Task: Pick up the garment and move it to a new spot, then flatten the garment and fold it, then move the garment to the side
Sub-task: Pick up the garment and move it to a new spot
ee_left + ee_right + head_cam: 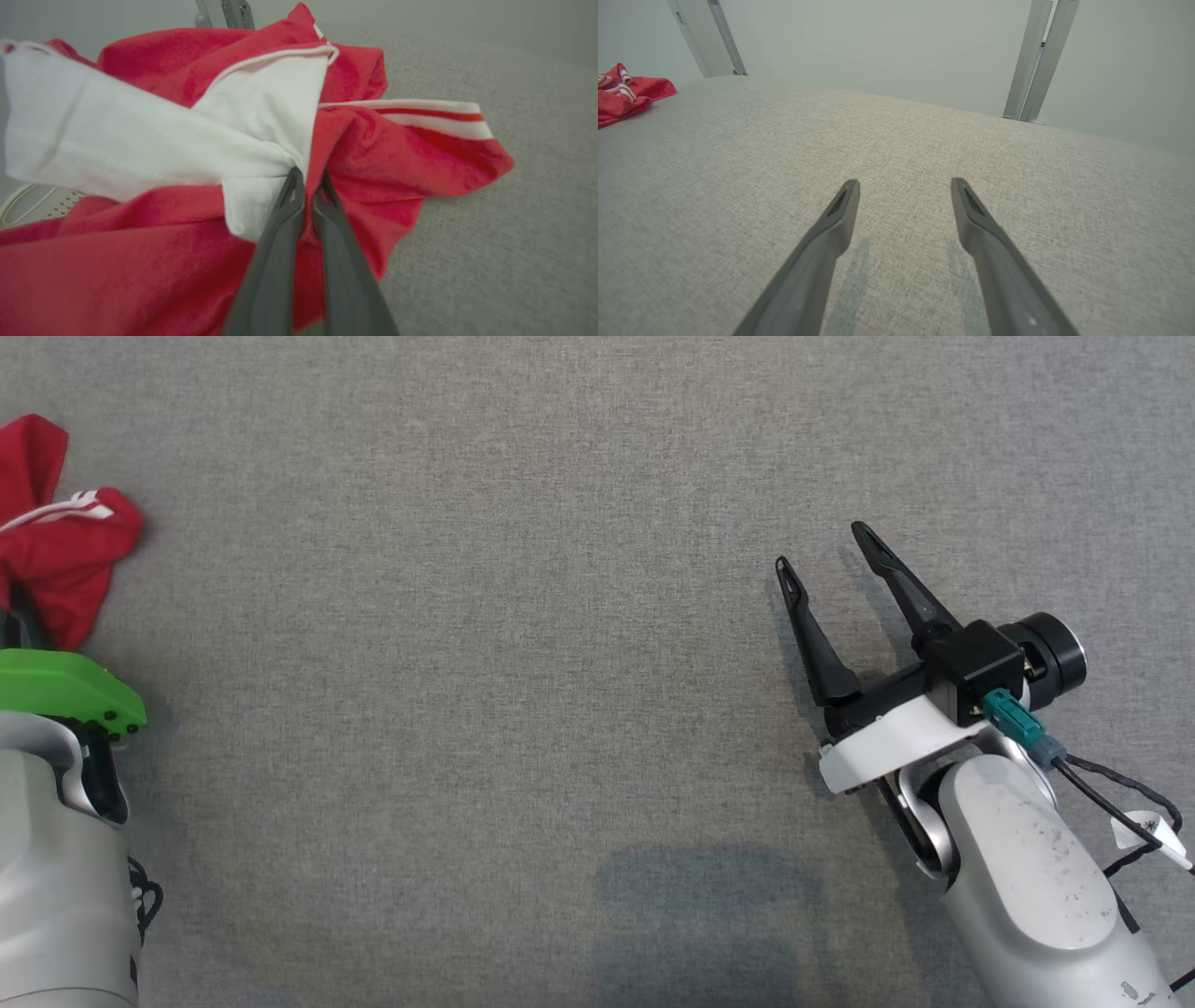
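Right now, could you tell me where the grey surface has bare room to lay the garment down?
The whole middle of the grey surface is bare, from the red garment at the far left across to the open right gripper. Only the left edge is crowded, where the left gripper pinches the garment.

Red soft-fabric garment, white stripe trim, white inner panel: crumpled, bunched in heap, partly cut off at upper left edge of head view; upper left in right wrist view.
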Controlling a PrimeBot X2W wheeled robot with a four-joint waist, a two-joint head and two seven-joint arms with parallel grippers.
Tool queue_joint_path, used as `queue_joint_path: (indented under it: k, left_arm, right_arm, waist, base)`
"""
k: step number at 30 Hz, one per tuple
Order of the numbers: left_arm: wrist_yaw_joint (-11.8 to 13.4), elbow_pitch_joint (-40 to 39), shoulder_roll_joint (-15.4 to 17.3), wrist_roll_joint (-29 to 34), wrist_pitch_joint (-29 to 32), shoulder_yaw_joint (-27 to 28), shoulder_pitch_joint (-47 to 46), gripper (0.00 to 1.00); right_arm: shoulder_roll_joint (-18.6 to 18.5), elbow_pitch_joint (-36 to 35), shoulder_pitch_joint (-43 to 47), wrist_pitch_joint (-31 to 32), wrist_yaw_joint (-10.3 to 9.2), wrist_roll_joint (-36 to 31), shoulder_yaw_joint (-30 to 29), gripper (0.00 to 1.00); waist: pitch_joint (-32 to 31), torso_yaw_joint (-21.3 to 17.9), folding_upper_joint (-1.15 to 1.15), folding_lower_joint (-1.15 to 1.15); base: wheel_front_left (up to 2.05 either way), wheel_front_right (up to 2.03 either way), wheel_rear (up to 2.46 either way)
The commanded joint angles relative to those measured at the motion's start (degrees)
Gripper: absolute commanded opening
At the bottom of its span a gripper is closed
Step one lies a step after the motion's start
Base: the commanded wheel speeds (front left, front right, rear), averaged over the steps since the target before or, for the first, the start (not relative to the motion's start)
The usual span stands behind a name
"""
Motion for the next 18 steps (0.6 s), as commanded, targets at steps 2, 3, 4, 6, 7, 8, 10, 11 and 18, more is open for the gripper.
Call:
queue_joint_path:
  k: [2, 3, 4, 6, 7, 8, 10, 11, 18]
  left_arm:
    - [-1.1, -2.45, 0.23, 0.91, 0.01, -0.81, -0.12, 0.0]
    - [-1.35, -3.35, 0.19, 1.16, 0.01, -1.19, -0.14, 0.0]
    - [-1.63, -4.51, -0.01, 1.55, 0.0, -1.63, -0.2, 0.0]
    - [-2.08, -6.18, -0.85, 2.53, 0.01, -3.02, -0.44, 0.0]
    - [-2.19, -6.88, -1.27, 2.69, 0.0, -3.54, -0.61, 0.0]
    - [-2.43, -7.7, -1.57, 3.19, 0.0, -4.33, -0.66, 0.0]
    - [-2.59, -8.83, -2.39, 3.07, 0.01, -5.64, -0.23, 0.0]
    - [-2.72, -9.4, -2.7, 3.45, 0.0, -6.41, -0.04, 0.0]
    - [-3.0, -12.93, -6.63, 2.94, 0.0, -15.43, 1.83, 0.0]
  right_arm:
    - [0.76, 0.18, 0.12, -0.01, -0.06, 0.53, -0.34, 1.0]
    - [0.99, 0.3, 0.19, -0.01, -0.06, 0.71, -0.45, 1.0]
    - [1.31, 0.43, 0.33, -0.01, -0.06, 0.86, -0.61, 1.0]
    - [1.9, 0.76, 0.72, -0.01, -0.06, 1.43, -0.94, 1.0]
    - [2.21, 0.96, 0.89, -0.01, -0.06, 1.61, -1.05, 1.0]
    - [2.55, 1.09, 1.17, -0.01, -0.06, 1.68, -1.1, 1.0]
    - [3.08, 1.43, 1.45, -0.01, -0.06, 1.97, -1.33, 1.0]
    - [3.3, 1.6, 1.62, -0.01, -0.06, 2.15, -1.43, 1.0]
    - [4.51, 2.18, 2.92, -0.01, -0.06, 3.1, -2.26, 1.0]
  waist:
    - [-1.08, -0.4, 0.0, -0.01]
    - [-1.46, -0.51, 0.0, -0.01]
    - [-1.98, -0.66, 0.0, -0.01]
    - [-3.0, -0.97, 0.0, -0.01]
    - [-3.51, -1.16, 0.0, -0.01]
    - [-4.06, -1.41, 0.0, -0.01]
    - [-4.99, -2.07, 0.0, -0.01]
    - [-5.4, -2.43, 0.0, -0.01]
    - [-8.02, -6.22, 0.0, -0.01]
  base:
    - [0.0, 0.0, 0.0]
    - [0.0, 0.0, 0.0]
    - [0.0, 0.0, 0.0]
    - [0.0, 0.0, 0.0]
    - [0.0, 0.0, 0.0]
    - [0.0, 0.0, 0.0]
    - [0.0, 0.0, 0.0]
    - [0.0, 0.0, 0.0]
    - [0.0, 0.0, 0.0]
